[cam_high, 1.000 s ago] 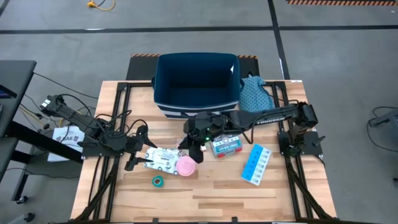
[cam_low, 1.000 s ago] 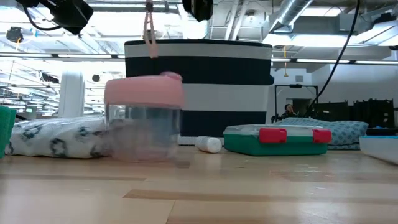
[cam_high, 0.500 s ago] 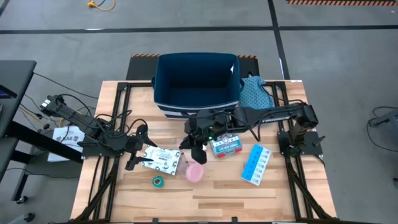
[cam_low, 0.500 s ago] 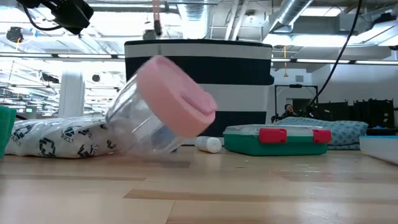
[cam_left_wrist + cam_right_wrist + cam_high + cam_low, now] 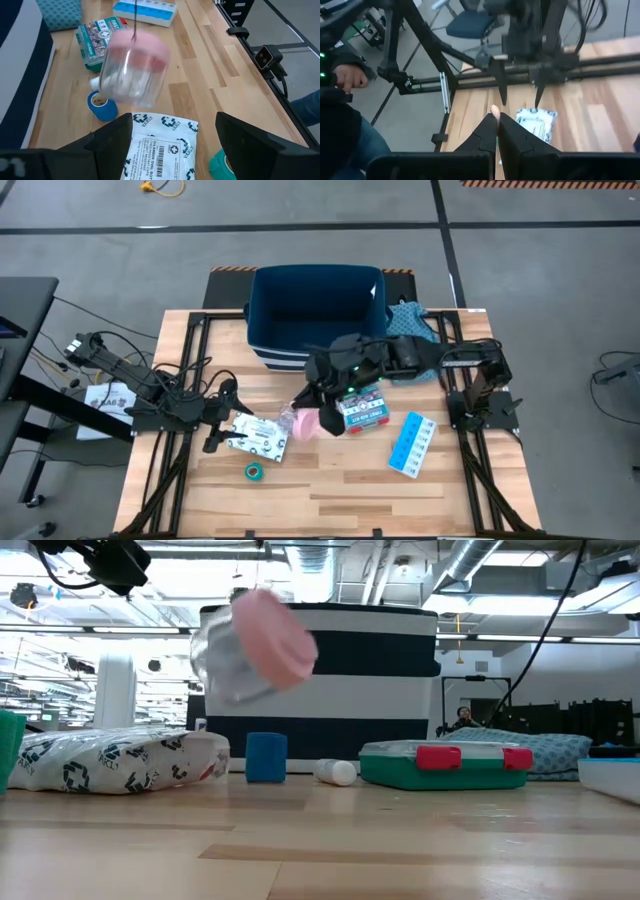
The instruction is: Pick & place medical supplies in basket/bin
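The pink-lidded jar, which stood on the desk 1 second ago and was tipping half a second ago, now hangs clear of the wood. The right pincer has lifted it by a thin pink strap: its fingers are pressed fully together on that strap, and in the low view the jar dangles tilted in front of the navy bin. Seen from above, the jar is at about 6 o'clock from the bin, just off its near wall.

Lifting it has uncovered a blue roll lying near the teal-and-red box.

The left pincer waits at 9 o'clock on the desk, spread wide and holding nothing, just beside the white packet with green print. The green roll and the light blue pill organiser lie untouched.

My judgement: the pick has succeeded, so the jar now needs carrying toward 12 o'clock and over the bin's rim. Hanging from a strap, it could swing and clip the wall.
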Robot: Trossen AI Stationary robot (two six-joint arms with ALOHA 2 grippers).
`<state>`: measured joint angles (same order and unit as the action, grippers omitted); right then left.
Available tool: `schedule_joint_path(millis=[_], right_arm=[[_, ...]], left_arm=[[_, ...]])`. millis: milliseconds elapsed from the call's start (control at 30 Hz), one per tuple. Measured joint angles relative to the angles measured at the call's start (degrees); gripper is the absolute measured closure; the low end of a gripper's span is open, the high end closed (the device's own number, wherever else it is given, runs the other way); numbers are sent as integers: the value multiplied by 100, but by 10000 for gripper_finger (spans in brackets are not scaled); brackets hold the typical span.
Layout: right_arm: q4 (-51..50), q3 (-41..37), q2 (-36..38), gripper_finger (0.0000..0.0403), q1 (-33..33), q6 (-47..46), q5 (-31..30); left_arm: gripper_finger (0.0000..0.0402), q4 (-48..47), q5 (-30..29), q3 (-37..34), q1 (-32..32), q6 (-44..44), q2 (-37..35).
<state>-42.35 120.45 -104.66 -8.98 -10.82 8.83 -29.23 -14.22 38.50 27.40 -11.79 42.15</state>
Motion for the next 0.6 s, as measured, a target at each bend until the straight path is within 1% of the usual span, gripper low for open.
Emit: schedule_joint_path(millis=[200, 333, 400, 600], right_arm=[[-115, 888, 0, 403, 142, 501, -45], [-78, 1459, 0, 403, 304, 904, -323], [373, 1411, 87, 403, 406, 1054, -477], [1307, 1404, 386, 403, 873, 1310, -593]], left_arm=[[126, 7, -9, -1, 0, -2, 0], [126, 38, -13, -2, 0, -2, 0], [126, 43, -15, -2, 1, -10, -2], [126, 44, -99, 0, 0, -107, -2]])
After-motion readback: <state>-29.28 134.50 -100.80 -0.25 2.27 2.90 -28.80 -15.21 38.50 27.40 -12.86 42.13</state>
